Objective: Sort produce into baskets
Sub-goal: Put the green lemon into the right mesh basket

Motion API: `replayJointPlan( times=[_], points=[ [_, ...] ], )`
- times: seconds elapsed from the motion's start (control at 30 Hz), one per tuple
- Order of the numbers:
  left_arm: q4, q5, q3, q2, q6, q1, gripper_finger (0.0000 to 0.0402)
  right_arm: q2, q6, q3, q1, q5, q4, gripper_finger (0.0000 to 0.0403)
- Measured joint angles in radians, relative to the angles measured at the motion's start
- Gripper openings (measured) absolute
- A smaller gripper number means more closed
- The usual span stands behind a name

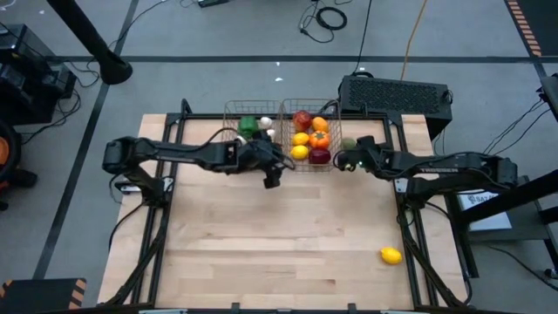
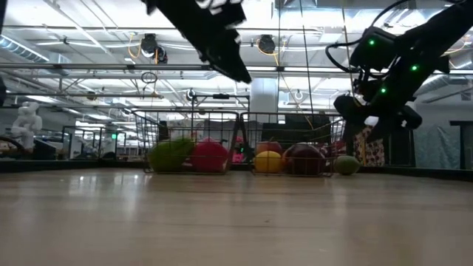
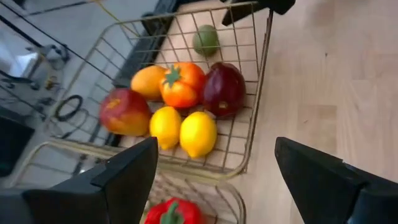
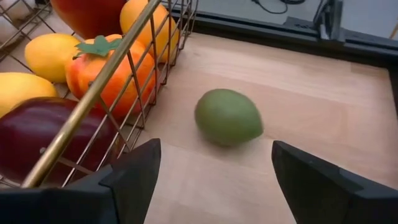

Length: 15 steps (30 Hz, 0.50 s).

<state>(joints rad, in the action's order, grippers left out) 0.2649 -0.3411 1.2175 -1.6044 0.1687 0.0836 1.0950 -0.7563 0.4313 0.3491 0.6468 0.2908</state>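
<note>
From above, two thin wire-mesh baskets sit side by side at the far edge of the pale wooden table (image 1: 261,244): the right basket (image 1: 311,112) holds glossy lemons, an orange tomato-like fruit, a red apple and a dark maroon piece, while the left basket (image 1: 248,112) holds a green pepper and white garlic. The left gripper (image 1: 272,174) hangs just in front of the gap between them, and the right gripper (image 1: 346,161) sits just beside the right basket; a lone lemon (image 1: 391,255) lies well apart from the baskets, near the table's front right. At table height, a smooth green fruit (image 2: 346,165) rests on the wood just outside the right basket, under the right gripper. The left wrist view shows its fingers (image 3: 130,174) spread wide, holding nothing, over the right basket's wire rim. The right wrist view shows the green oval fruit (matte, slightly pointed) lying between wide-open fingers (image 4: 134,174), untouched, beside the gold-coloured wire wall.
</note>
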Motion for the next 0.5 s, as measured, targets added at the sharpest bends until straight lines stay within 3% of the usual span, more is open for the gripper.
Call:
replayJointPlan(
  times=[0.23, 0.5],
  points=[
    [-0.060, 0.033, 0.000, -0.081, 0.057, 0.046, 0.0331, 0.033, 0.116, -0.001, 0.048, -0.063, -0.111, 0.0297],
    [-0.074, 0.033, 0.000, -0.091, 0.132, 0.083, 0.0331, 0.019, 0.167, -0.004, 0.054, -0.091, -0.169, 0.0298]
  ],
)
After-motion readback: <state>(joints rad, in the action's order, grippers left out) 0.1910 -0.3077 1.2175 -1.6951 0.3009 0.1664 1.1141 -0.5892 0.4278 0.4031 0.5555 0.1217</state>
